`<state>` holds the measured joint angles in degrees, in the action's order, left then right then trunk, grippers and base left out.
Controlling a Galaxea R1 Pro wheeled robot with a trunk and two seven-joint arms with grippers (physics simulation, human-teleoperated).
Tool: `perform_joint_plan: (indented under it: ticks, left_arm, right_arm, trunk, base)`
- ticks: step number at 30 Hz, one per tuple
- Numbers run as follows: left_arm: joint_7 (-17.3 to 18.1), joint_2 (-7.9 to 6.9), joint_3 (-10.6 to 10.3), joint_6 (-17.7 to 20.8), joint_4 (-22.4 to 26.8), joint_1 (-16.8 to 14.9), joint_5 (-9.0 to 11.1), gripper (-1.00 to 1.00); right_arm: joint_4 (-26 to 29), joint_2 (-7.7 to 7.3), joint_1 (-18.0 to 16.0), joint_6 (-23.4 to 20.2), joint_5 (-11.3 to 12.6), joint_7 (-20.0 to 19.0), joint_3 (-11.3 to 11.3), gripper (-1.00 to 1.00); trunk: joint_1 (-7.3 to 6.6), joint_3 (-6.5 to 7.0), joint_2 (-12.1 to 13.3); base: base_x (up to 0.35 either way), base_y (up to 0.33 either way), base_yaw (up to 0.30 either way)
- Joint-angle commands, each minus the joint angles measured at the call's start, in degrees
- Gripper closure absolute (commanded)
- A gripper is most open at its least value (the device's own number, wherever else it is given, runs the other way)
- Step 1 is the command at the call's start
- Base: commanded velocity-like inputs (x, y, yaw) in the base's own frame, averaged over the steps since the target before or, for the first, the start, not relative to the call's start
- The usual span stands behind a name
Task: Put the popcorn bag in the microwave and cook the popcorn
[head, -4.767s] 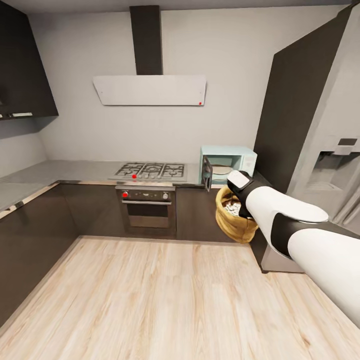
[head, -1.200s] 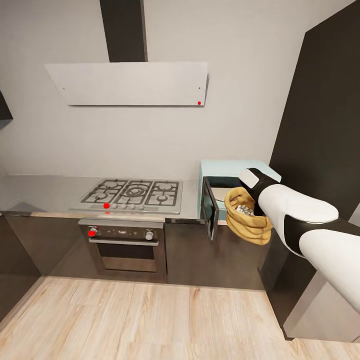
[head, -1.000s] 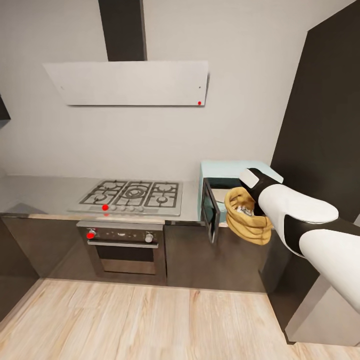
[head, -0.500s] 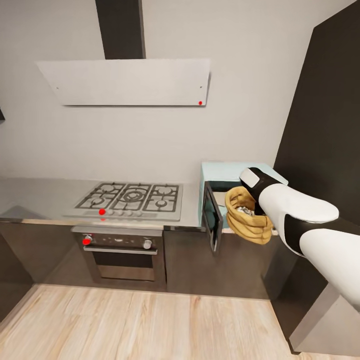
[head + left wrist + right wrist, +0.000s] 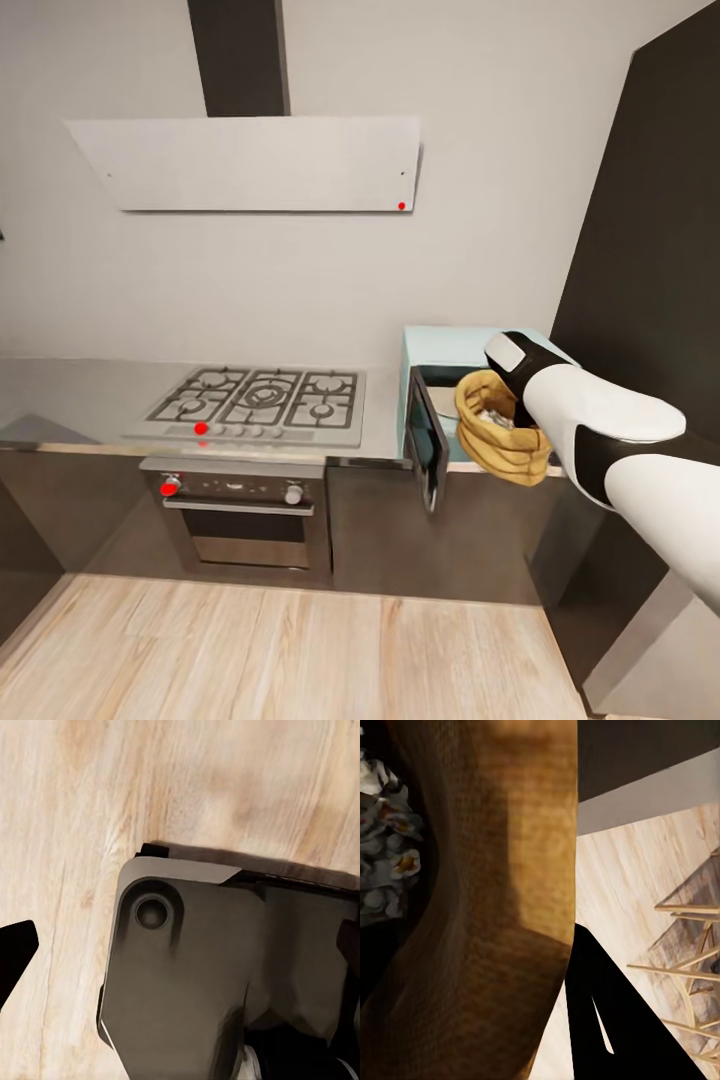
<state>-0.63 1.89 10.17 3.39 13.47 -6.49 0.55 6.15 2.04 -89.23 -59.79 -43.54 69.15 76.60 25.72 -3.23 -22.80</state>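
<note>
The right gripper point(image 5: 512, 405) holds the bag point(image 5: 497, 437) by its rim, just before the open microwave point(image 5: 470, 349). The bag could snag the door point(image 5: 426, 440) and spill popcorn point(image 5: 382, 862). The left gripper's state cannot be told.

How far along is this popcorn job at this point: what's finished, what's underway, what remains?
Done: the popcorn bag is off the countertop, and the microwave door stands open. In hand: the right gripper carries the bag in front of the open cavity, pale popcorn showing inside it. Left: set the bag inside, close the door and start heating. The left gripper's state cannot be told.
</note>
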Motion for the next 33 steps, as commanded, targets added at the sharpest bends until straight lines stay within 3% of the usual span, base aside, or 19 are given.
perform_joint_plan:
  ticks: [1,17,33]
  left_arm:
    - [-0.07,0.04,0.27,0.37,0.15,-0.01,0.06,-1.0]
    - [-0.07,0.04,0.2,0.3,0.15,-0.01,0.06,-1.0]
    - [-0.07,0.04,0.36,0.41,0.15,-0.01,0.06,-1.0]
  right_arm:
    - [0.09,-0.01,-0.07,-0.21,0.04,0.21,0.3,1.0]
    - [0.09,-0.28,0.38,-0.21,0.04,-0.01,0.27,1.0]
    - [0.09,-0.66,1.6,0.85,0.04,-3.97,-0.19,1.0]
  trunk:
    - [0.06,-0.13,-0.12]
    - [0.06,-0.13,-0.12]
    - [0.06,-0.13,-0.12]
  base:
    - [0.298,0.0,0.0]
    - [0.038,0.0,0.0]
    - [0.058,-0.013,0.0]
